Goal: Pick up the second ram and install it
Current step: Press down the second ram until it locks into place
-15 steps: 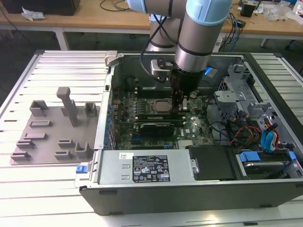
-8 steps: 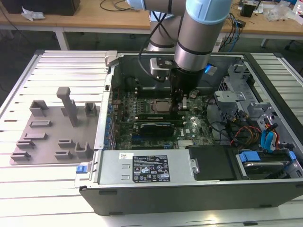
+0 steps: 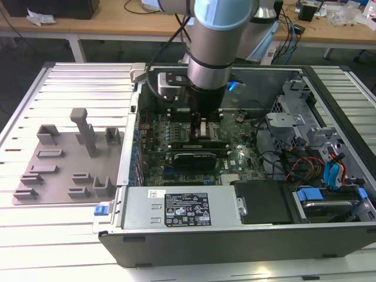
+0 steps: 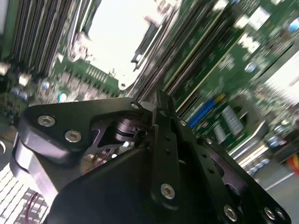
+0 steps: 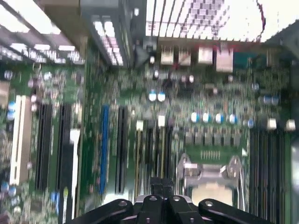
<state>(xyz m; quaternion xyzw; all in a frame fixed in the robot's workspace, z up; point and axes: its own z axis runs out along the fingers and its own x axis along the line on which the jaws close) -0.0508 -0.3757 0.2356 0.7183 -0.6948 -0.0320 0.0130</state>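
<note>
My gripper (image 3: 202, 126) hangs low inside the open computer case, over the green motherboard (image 3: 238, 160) beside the processor socket (image 5: 211, 176). In both wrist views the black fingertips (image 4: 158, 100) (image 5: 161, 185) meet, shut, with nothing visible between them. Just below them in the exterior view a slim green ram stick (image 3: 197, 141) lies along the memory slots, which run as long dark lines (image 5: 156, 149). I cannot tell whether this stick is the second ram or whether the fingertips touch it.
A wider black card (image 3: 191, 159) sits in front of the slots. The grey power supply (image 3: 176, 208) closes the case's near side. A drive cage (image 3: 294, 123) and cables (image 3: 329, 170) fill the exterior view's right. A grey tray (image 3: 64, 170) with upright fixtures lies at that view's left.
</note>
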